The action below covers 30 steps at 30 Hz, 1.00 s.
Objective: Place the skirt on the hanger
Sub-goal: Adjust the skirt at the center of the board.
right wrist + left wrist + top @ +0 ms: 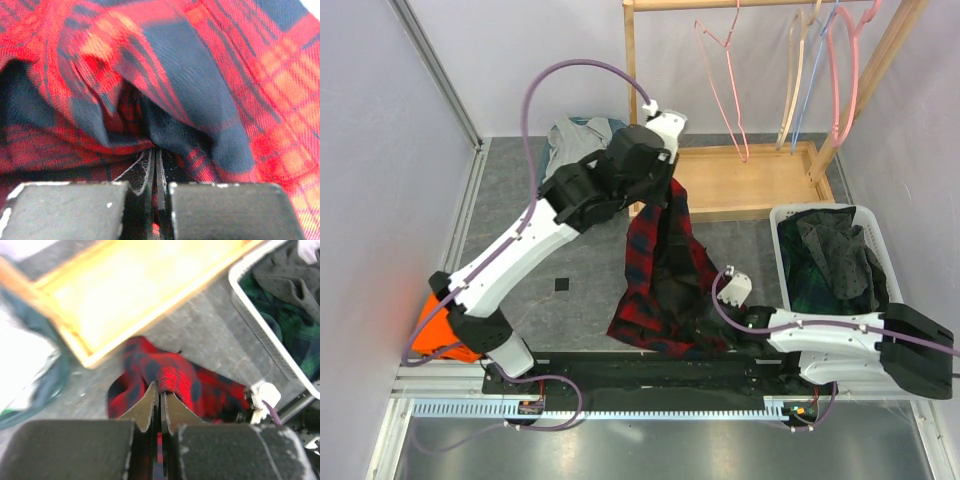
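The skirt (660,270) is red and dark-blue plaid. It hangs from my left gripper (665,185), which is shut on its upper edge (172,377) and holds it above the table. My right gripper (715,300) is shut on the skirt's lower part near the front edge; its view is filled with plaid cloth (165,90). Pink hangers (725,70) hang from the wooden rack (740,5) at the back, apart from the skirt.
The rack's wooden base tray (750,180) lies behind the skirt. A white basket (780,225) of dark clothes stands at the right. A grey-and-teal garment (575,135) lies at the back left. An orange object (440,325) sits by the left arm's base.
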Tool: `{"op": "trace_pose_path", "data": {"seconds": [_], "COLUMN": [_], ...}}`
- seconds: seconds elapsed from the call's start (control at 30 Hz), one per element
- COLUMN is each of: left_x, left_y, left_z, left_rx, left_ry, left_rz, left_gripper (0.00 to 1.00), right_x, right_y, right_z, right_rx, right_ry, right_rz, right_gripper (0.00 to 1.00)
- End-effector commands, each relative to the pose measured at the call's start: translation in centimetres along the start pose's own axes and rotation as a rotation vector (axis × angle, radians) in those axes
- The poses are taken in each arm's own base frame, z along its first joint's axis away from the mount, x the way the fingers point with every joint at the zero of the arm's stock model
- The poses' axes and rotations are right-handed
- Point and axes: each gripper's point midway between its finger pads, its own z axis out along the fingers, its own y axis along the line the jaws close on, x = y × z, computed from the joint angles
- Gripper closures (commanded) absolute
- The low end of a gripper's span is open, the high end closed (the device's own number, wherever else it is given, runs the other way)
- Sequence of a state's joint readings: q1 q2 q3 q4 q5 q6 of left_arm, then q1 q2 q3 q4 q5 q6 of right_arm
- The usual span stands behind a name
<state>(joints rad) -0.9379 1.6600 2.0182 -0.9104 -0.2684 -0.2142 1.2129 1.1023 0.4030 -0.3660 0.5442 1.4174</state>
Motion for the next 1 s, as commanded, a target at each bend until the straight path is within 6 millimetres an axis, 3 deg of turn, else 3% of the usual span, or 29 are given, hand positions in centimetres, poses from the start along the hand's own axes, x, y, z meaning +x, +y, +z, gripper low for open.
{"op": "trace_pose_path", "data": {"seconds": [0.0, 0.03, 0.2, 0.33, 0.5, 0.6, 0.63, 0.7, 0.73, 0.8, 0.83, 0.97], "left_x": [0.2, -0.1, 3.5, 2.8, 0.4, -0.7, -1.1, -1.8, -1.9, -2.9, -3.0, -5.8], "left_y": [4.8, 5.7, 9.3, 10.7, 12.3, 12.9, 13.0, 13.2, 13.2, 13.5, 13.4, 13.9], "left_z": [-3.4, -5.1, -7.4, -9.7, -12.8, -13.5, -13.6, -13.8, -13.2, -13.0, -12.1, -10.5], "left_rx": [-0.204, -0.228, -0.352, -0.387, -0.432, -0.446, -0.447, -0.451, -0.454, -0.448, -0.442, -0.376], "left_ry": [-0.028, -0.057, -0.041, -0.099, -0.198, -0.224, -0.232, -0.244, -0.237, -0.253, -0.243, -0.283], "left_rz": [0.041, 0.025, -0.054, -0.100, -0.148, -0.155, -0.158, -0.163, -0.161, -0.179, -0.181, -0.226], "left_gripper": [0.98, 0.98, 0.98, 0.98, 0.98, 0.98, 0.98, 0.98, 0.98, 0.98, 0.98, 0.98], "right_x": [-3.2, -3.8, -7.2, -11.5, -18.8, -23.2, -25.3, -27.7, -29.6, -31.3, -33.1, -36.3], "right_y": [-0.6, -0.7, 3.7, 6.8, 9.1, 10.1, 10.9, 10.7, 11.2, 11.5, 11.6, 12.0], "right_z": [2.0, 2.6, 1.9, -1.7, -9.6, -14.4, -16.9, -19.2, -21.6, -23.3, -25.6, -29.6], "right_rx": [0.088, 0.108, 0.041, -0.013, -0.069, -0.087, -0.108, -0.068, -0.074, -0.047, -0.042, -0.009], "right_ry": [-0.061, -0.062, -0.125, -0.224, -0.404, -0.519, -0.568, -0.643, -0.692, -0.742, -0.793, -0.874], "right_rz": [-0.102, -0.100, -0.158, -0.166, -0.163, -0.142, -0.138, -0.148, -0.153, -0.167, -0.140, -0.163], "right_gripper": [0.97, 0.97, 1.00, 1.00, 1.00, 1.00, 1.00, 1.00, 1.00, 1.00, 1.00, 1.00]}}
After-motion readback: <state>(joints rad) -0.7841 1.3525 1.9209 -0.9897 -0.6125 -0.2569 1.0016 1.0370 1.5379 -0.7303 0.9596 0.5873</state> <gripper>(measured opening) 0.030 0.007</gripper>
